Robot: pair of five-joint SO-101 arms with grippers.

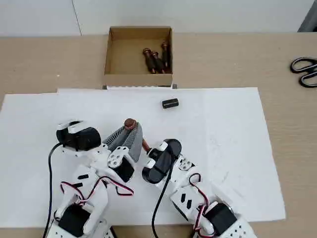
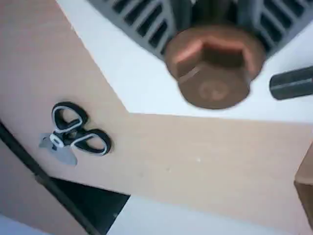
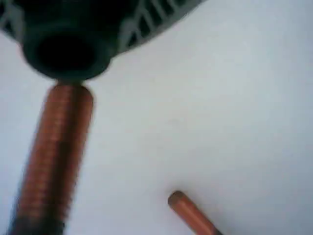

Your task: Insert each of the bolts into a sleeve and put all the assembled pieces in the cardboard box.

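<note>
— What am I working over?

— You have a wooden table (image 1: 39,59), with a white paper sheet (image 1: 233,148) covering the middle and lower part of the high view.

— And the container?

— Your cardboard box (image 1: 115,57) sits open at the upper centre, just past the paper's far edge. Three assembled pieces (image 1: 156,60) lie close together against its right wall. They have copper heads and dark bodies.

— What are my grippers doing?

— Your left gripper (image 1: 130,130), at lower centre left, is clamped on the bolt (image 2: 212,63). The bolt is copper, with a hex head on a round flange, and the head pokes out past the grey fingertips toward the box. Your right gripper (image 3: 73,22), just to the right of the left one in the high view, is closed around a black sleeve (image 3: 66,51), a short tube with a round open mouth. A stretch of threaded copper shank shows between the two grippers. In the right wrist view its tip touches the sleeve's mouth, but I can't tell whether any of it is inside.

— Anything smaller lying around?

— You have black-handled scissors (image 1: 303,72) on the bare table at the right edge. A loose sleeve (image 1: 170,103) lies on its side on the paper at upper centre, between the box and your grippers and apart from both. The end of a second bolt (image 3: 193,215) rests on the paper near the held parts.
</note>
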